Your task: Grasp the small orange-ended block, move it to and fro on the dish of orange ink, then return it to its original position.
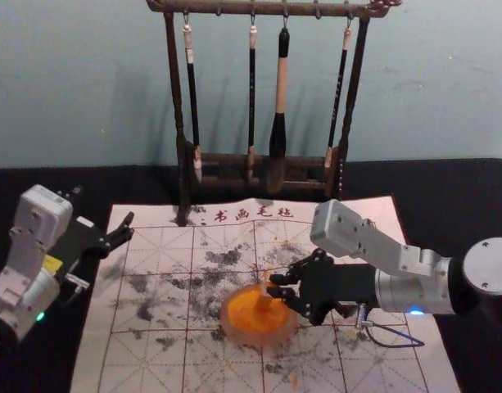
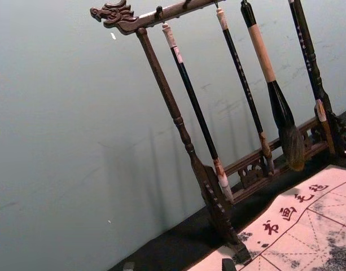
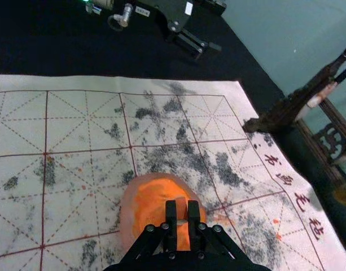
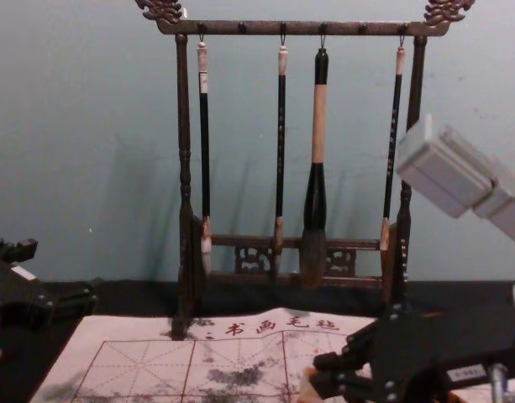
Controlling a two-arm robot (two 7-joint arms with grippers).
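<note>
The block [image 3: 181, 211] is clamped in the right tool [image 1: 275, 286] over the dish of orange ink [image 3: 127, 213]; the left tool [image 1: 126, 227] is held at the left edge of the mat [image 1: 99, 360], fingers apart

Calligraphy workspace, 4 brushes [image 1: 281, 82], gridded mat [image 1: 165, 246]

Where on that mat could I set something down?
Left of the orange dish, the mat is free toward its left edge; so is the strip between dish and brush rack. It's crowded at the dish, where the right claw grips the block, and under that arm. The left claw hangs by the far-left corner.
</note>
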